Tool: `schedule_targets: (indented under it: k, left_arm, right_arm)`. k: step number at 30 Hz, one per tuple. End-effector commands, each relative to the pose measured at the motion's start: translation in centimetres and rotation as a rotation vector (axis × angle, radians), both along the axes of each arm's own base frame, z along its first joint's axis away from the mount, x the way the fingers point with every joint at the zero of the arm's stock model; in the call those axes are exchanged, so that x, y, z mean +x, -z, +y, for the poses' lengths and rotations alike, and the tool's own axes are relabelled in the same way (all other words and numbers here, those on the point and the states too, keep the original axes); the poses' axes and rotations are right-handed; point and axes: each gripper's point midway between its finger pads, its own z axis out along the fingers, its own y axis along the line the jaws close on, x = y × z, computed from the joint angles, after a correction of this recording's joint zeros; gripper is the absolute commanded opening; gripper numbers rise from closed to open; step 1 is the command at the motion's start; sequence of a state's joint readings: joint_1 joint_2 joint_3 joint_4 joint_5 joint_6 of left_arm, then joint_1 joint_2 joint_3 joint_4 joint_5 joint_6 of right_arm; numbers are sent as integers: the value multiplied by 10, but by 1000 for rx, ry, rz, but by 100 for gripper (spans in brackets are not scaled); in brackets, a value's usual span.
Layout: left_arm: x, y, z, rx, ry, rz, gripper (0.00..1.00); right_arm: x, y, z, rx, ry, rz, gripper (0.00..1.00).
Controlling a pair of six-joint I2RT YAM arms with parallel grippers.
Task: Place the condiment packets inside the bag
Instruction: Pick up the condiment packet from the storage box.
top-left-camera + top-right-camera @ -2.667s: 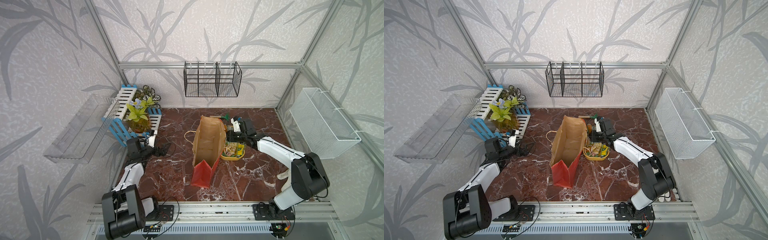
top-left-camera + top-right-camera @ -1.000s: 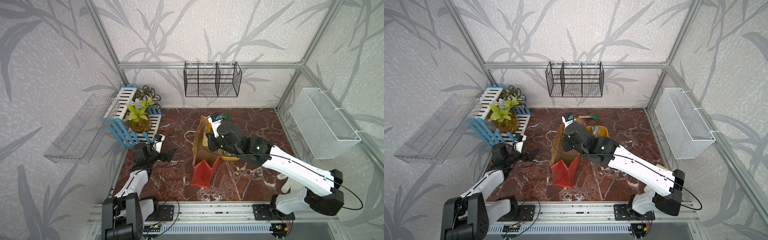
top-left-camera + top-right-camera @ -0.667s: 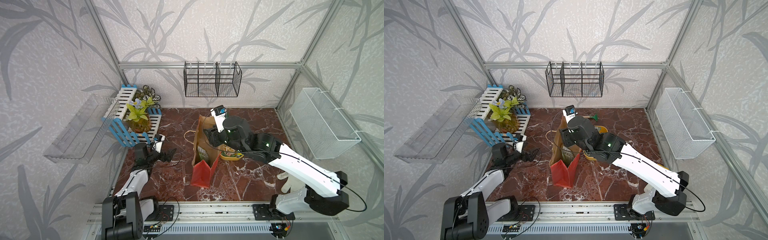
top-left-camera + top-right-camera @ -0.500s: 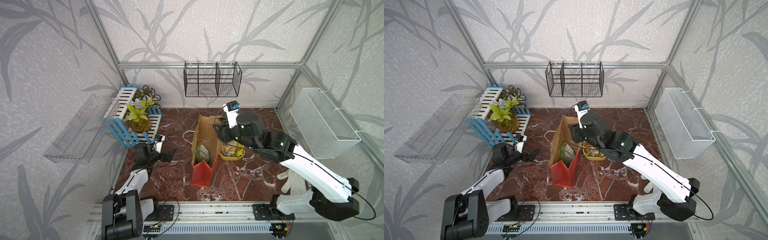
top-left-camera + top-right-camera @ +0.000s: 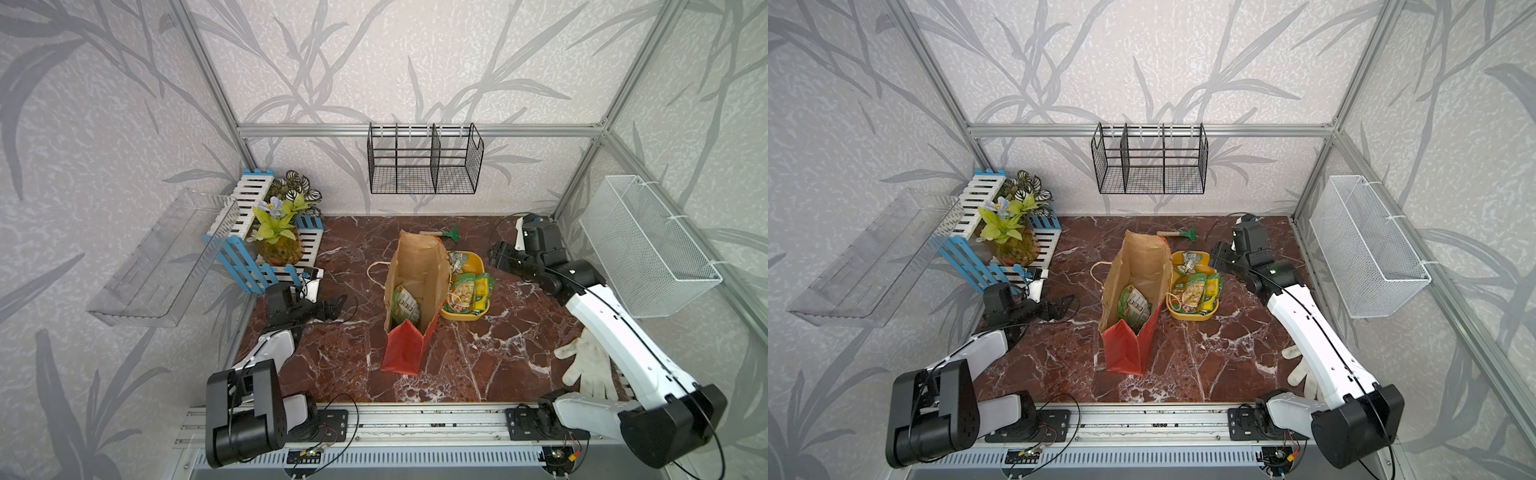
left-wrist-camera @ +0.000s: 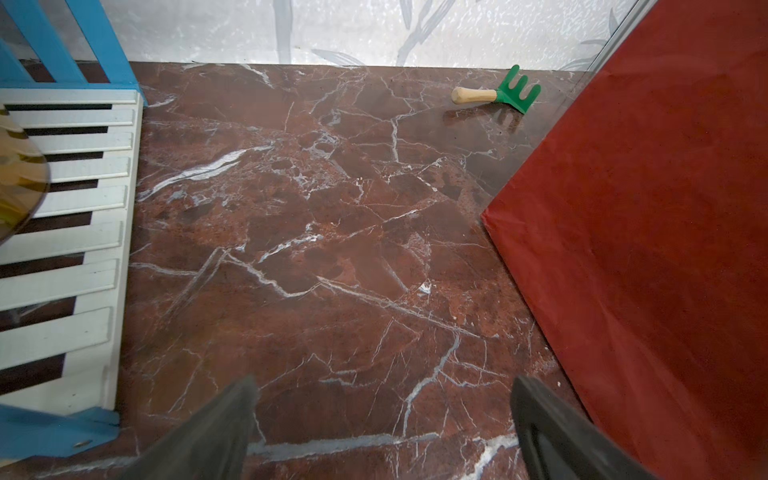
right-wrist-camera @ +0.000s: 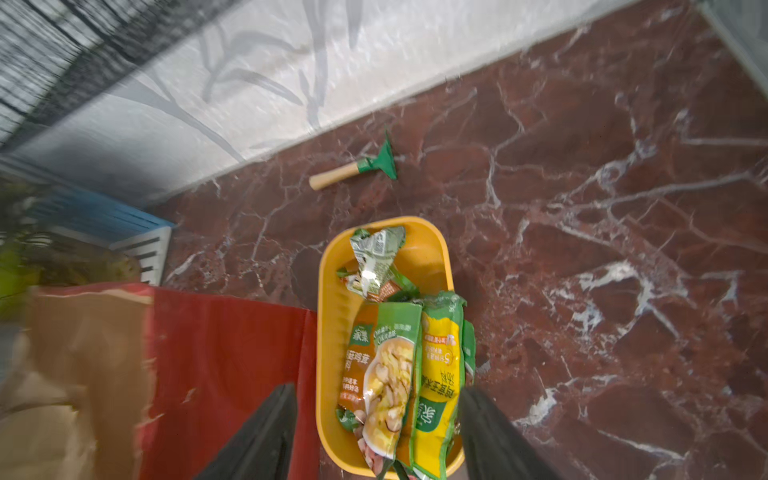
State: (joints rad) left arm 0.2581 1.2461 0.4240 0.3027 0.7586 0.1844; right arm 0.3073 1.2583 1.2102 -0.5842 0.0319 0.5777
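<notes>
While one packet sits in bag, other condiment packets lie lengthwise in yellow tub betw. bag & R gripper, jaws apart, empty; L gripper, also spread, farther off.

a staged robot lab cell: aluminium frame bars hold leaf-patterned wall panels around a marble-look tabletop, with the left arm and right arm bolted to a metal rail along its front edge.
</notes>
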Motion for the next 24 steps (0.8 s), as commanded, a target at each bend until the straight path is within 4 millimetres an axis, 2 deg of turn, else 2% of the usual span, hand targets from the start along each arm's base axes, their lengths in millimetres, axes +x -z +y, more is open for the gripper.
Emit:
schedule_targets:
  k: [1, 4, 6, 10, 14, 24]
  left_arm:
    - [5, -8, 3, 0, -4, -18, 100]
    - [7, -7, 3, 5, -4, -16, 100]
    - [8, -5, 4, 3, -4, -10, 100]
    - [9, -3, 4, -1, -5, -1, 100]
    - [9, -3, 3, -7, 2, 4, 100]
    - [7, -5, 1, -19, 7, -2, 100]
  right_arm:
    - [5, 12, 2, 56, 12, 9, 67]
    - [-4, 44, 0, 62, 23, 72, 67]
    - [-13, 61, 11, 83, -12, 106, 66]
    - [-26, 75, 40, 22, -93, 120, 64]
    - [-32, 86, 64, 49, -151, 157, 63]
    - [-37, 128, 69, 99, -108, 271, 62]
